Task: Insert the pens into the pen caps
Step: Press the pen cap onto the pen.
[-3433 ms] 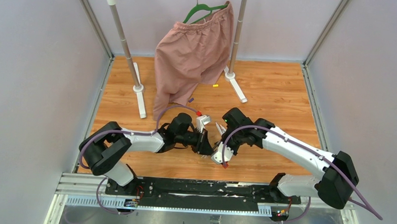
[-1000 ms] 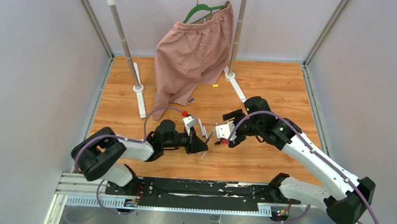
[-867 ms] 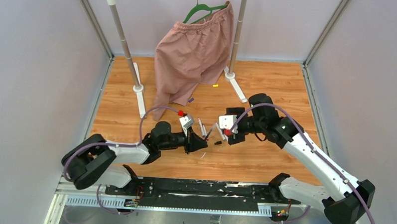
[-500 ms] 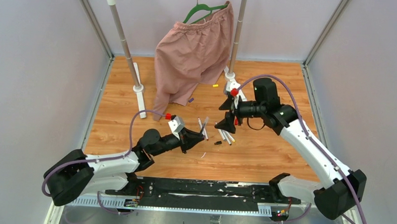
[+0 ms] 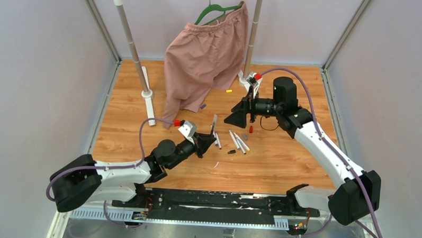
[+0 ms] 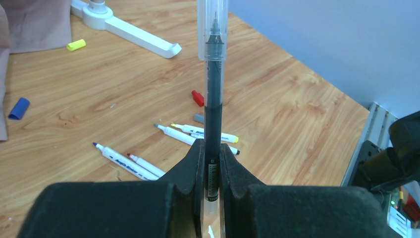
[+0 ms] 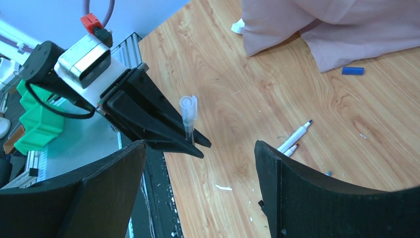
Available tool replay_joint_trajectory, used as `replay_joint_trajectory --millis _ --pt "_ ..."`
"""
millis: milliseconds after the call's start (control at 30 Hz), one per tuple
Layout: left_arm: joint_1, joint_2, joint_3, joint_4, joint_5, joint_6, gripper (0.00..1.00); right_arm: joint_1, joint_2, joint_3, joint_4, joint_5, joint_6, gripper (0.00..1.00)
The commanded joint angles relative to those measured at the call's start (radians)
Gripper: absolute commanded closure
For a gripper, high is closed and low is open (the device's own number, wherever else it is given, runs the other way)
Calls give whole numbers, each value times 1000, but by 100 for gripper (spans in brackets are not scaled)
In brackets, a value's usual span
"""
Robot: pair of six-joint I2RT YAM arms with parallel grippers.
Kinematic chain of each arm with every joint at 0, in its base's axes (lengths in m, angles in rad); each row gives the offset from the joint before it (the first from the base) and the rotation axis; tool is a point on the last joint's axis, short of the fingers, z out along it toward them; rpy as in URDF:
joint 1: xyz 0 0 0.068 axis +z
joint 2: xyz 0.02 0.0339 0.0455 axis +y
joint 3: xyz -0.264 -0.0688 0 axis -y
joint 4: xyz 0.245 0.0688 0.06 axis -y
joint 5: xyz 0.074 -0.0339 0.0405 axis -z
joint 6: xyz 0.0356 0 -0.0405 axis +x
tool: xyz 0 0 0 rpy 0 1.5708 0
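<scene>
My left gripper [image 5: 208, 140] [image 6: 212, 154] is shut on a black pen [image 6: 213, 99] [image 5: 214, 124] that stands upright with a clear cap over its tip. My right gripper [image 5: 231, 119] [image 7: 200, 145] hangs open and empty above the table, facing the left gripper [image 7: 148, 119] and its pen [image 7: 188, 115] from a distance. Several white pens [image 5: 237, 142] [image 6: 194, 136] [image 7: 296, 137] lie uncapped on the wood. Loose pen caps lie around them: red [image 5: 250, 129] [image 6: 197, 97], grey [image 5: 245, 136] [image 6: 198, 118], black [image 5: 231, 151], yellow [image 5: 229, 90] [image 6: 76, 44] and blue [image 5: 202, 106] [image 7: 352, 71].
A clothes rack stands at the back with white feet [image 5: 250, 91] [image 5: 148, 103]. Pink shorts [image 5: 206, 55] hang from it down to the table. Grey walls close in both sides. The metal rail [image 5: 216, 201] runs along the near edge.
My right gripper has opened wider and drawn up and back, away from the left gripper. The left gripper kept hold of the black pen, tilted it upright and moved well up.
</scene>
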Motion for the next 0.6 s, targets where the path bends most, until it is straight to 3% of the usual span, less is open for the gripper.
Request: replay_joint_trajectory --millis 0,367,467,567 --pt "-55 65 65 12 -144 2 100 -4 -1 -68 128 57 89 14" --pt "-110 178 153 -9 -199 7 100 57 54 -76 128 159 90 16" --pt "-112 188 160 -12 -200 4 100 58 56 -79 166 134 119 24" --pt "-115 193 164 -14 -203 2 100 60 58 -82 181 121 138 38"
